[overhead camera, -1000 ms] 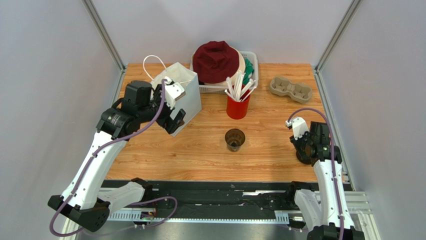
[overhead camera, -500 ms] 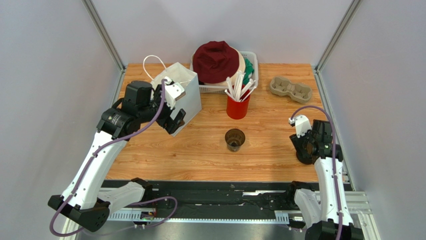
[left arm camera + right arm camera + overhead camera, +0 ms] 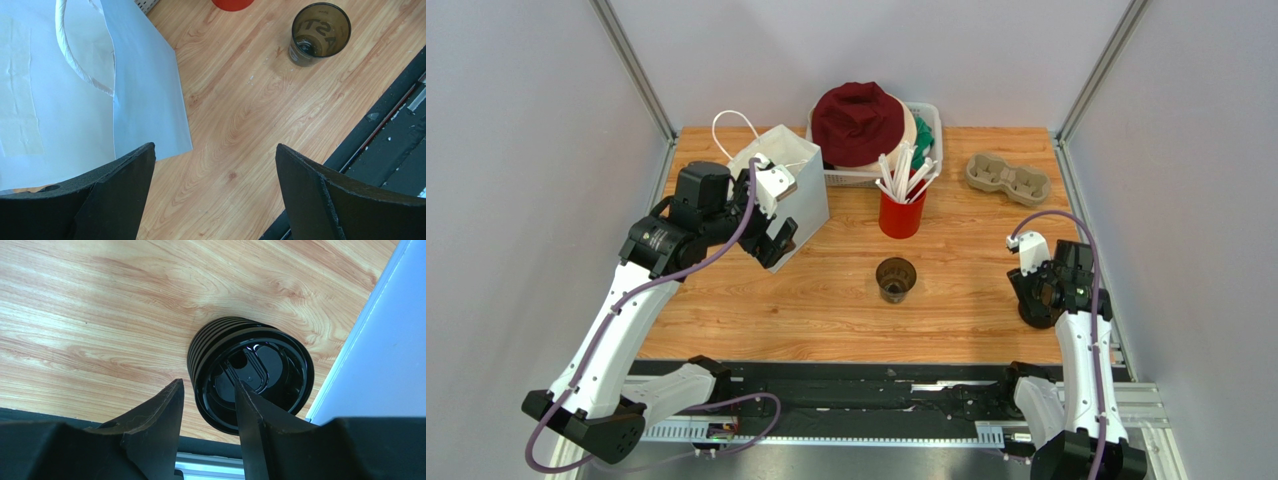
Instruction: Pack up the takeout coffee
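The takeout coffee point(image 3: 896, 279) is a small dark brown cup standing open-topped, with no lid on it, at the table's middle; it also appears in the left wrist view point(image 3: 320, 32). A stack of black round ringed lids point(image 3: 250, 372) sits by the right near edge. My right gripper point(image 3: 207, 385) point(image 3: 1038, 303) hovers over it, open. One finger is over the stack's inside and the other is outside its left wall. My left gripper point(image 3: 215, 147) point(image 3: 776, 240) stands wide open and empty beside the white paper bag point(image 3: 786, 190).
A red cup point(image 3: 902, 212) full of white straws stands behind the coffee. A white basket point(image 3: 931, 125) with a maroon hat is at the back. A cardboard cup carrier point(image 3: 1008, 178) lies at the back right. The right wall point(image 3: 380, 340) is close beside the lids.
My right gripper has opened wider and its wrist has shifted slightly right and nearer over the lids. The left arm, cup and bag have not moved.
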You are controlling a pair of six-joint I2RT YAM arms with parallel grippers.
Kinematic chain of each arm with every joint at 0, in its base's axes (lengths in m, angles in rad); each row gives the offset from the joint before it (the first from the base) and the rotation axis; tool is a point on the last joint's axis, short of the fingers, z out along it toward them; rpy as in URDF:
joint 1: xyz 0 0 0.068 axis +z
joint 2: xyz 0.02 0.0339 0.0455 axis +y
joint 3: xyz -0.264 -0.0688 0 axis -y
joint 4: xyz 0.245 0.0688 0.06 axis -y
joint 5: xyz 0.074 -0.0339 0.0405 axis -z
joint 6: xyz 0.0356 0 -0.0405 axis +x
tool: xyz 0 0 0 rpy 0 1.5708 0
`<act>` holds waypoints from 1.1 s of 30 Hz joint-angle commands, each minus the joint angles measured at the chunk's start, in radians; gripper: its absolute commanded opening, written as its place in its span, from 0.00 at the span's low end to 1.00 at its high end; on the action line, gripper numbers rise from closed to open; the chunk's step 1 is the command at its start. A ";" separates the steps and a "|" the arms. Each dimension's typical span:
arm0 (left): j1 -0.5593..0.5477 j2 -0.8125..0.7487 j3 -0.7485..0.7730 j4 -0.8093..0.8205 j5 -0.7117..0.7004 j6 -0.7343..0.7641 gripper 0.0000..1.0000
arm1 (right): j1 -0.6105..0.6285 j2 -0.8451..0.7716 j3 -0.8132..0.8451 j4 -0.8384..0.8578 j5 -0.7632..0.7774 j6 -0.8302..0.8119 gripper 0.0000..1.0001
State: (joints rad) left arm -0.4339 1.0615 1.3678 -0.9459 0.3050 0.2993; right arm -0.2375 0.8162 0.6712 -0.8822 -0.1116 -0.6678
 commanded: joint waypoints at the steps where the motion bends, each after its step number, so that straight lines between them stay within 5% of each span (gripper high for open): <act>1: 0.004 -0.003 -0.001 0.022 0.014 -0.015 0.98 | -0.005 -0.005 -0.005 0.011 -0.033 -0.001 0.46; 18: 0.004 -0.005 0.001 0.022 0.017 -0.017 0.98 | -0.003 0.006 -0.025 0.031 -0.016 0.008 0.29; 33: 0.004 -0.003 -0.003 0.025 0.019 -0.020 0.98 | -0.003 0.031 -0.039 0.049 -0.023 0.014 0.27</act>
State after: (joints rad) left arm -0.4339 1.0618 1.3674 -0.9455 0.3054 0.2962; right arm -0.2375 0.8509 0.6346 -0.8742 -0.1249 -0.6674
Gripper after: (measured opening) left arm 0.982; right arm 0.312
